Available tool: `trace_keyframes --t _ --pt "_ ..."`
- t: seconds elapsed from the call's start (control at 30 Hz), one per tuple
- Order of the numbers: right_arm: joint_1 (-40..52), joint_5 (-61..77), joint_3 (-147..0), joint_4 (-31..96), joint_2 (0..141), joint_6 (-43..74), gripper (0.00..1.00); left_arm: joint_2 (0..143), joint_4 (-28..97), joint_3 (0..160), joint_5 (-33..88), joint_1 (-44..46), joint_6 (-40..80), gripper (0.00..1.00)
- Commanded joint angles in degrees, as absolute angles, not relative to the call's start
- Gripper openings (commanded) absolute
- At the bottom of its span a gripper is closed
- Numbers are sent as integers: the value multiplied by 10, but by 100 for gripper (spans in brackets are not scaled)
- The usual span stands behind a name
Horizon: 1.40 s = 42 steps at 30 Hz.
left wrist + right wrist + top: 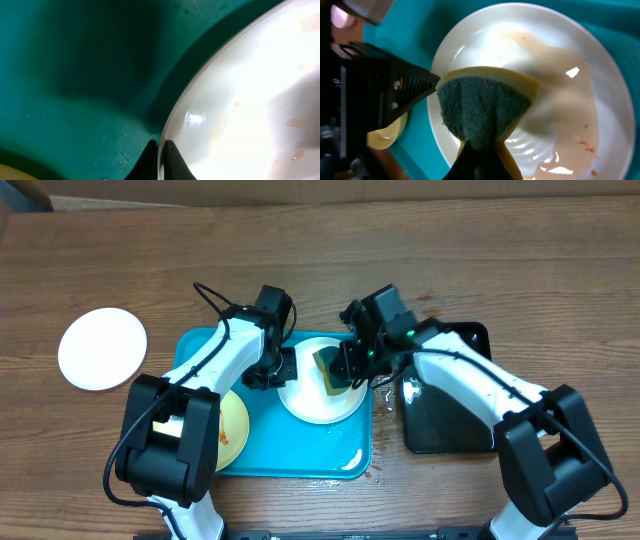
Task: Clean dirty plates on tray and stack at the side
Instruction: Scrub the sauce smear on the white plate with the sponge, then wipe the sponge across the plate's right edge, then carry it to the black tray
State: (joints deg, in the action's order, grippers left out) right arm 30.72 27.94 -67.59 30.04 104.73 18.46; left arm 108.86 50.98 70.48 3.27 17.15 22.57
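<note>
In the blue tray (295, 458), left jaws pinch the white plate (312, 406), right jaws grip a sponge (329, 370).

There are two white plates (102, 348) (318, 408), one pale yellow plate (233, 430), one blue tray (300, 457), one black tray (440, 430), one sponge (327, 370) and two robot arms (215, 355) (465, 375).

Your right gripper (481, 150) is clamped on a sponge (485, 105), yellow with a dark green scouring face turned toward the camera. The sponge sits over the far-right part of a white plate (560, 75), which looks wet and carries faint reddish smears and specks. The plate lies on the blue tray (415, 35). The black left gripper (427, 82) meets the plate's left rim. A yellow plate (387, 135) peeks in lower left.
</note>
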Motion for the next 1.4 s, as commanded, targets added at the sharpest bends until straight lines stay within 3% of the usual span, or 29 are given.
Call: trace_keyframes --t 0.0,0.2,0.3,0.6,1.2,1.37 --pt "340 217 -647 276 1037 210 4 1091 507 692 26 169 240 4" --pt "363 191 -599 226 1037 230 4 1091 508 692 26 169 240 4" --pt "364 111 -575 230 1037 222 4 1091 508 692 26 169 240 4" --pt "338 51 -571 200 1037 119 4 1091 509 692 23 169 231 4" --pt "303 57 -605 129 1037 72 4 1091 510 692 13 168 222 4" --pt "303 187 -648 137 1036 70 4 1091 509 692 13 168 222 4"
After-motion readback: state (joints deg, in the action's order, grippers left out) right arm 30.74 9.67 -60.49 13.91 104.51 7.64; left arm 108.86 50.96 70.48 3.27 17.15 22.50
